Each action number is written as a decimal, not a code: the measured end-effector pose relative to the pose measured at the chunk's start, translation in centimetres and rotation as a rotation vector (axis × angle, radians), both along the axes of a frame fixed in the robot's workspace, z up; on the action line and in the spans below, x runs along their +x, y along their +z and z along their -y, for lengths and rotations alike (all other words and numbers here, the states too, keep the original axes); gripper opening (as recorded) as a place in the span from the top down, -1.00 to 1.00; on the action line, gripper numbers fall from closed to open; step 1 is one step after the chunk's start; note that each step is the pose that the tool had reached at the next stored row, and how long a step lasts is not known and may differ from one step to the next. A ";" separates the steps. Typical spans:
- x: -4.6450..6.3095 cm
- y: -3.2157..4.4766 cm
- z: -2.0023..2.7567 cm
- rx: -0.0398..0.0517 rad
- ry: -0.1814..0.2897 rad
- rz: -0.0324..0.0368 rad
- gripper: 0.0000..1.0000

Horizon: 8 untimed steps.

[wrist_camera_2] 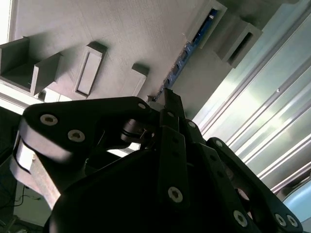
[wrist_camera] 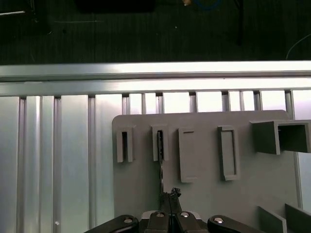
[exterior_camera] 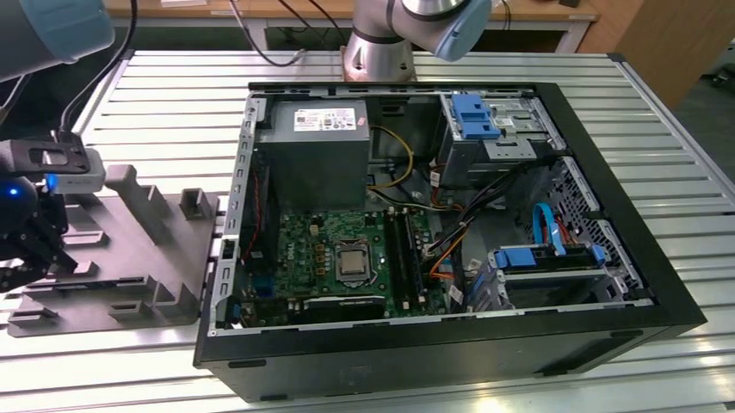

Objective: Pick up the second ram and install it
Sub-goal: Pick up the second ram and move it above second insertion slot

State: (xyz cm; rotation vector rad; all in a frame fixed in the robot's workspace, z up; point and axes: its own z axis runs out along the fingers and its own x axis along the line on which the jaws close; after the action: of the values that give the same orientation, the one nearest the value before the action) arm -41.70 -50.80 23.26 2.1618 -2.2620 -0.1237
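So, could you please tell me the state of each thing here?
gripper: shut on the second ram.
second ram: on edge, seated in a tray slot.
gray tray: lying flat beside the case.
computer case: on its side, open, insides exposed.

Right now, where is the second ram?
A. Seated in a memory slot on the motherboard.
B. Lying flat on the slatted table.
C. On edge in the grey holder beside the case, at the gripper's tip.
C: in the first wrist view the second ram stands on edge in the grey holder, and the gripper has its jaws closed on one end of it.
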 end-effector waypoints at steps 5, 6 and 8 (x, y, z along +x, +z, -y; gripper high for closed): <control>0.0 -0.44 0.19 0.0001 0.000 0.0001 0.80; 0.0 -0.55 0.21 0.0001 0.000 0.0001 0.80; 0.0 -0.70 0.23 0.0000 0.000 0.0000 0.80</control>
State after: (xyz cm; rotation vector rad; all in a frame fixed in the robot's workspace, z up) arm -41.71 -51.03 22.56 2.1620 -2.2618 -0.1237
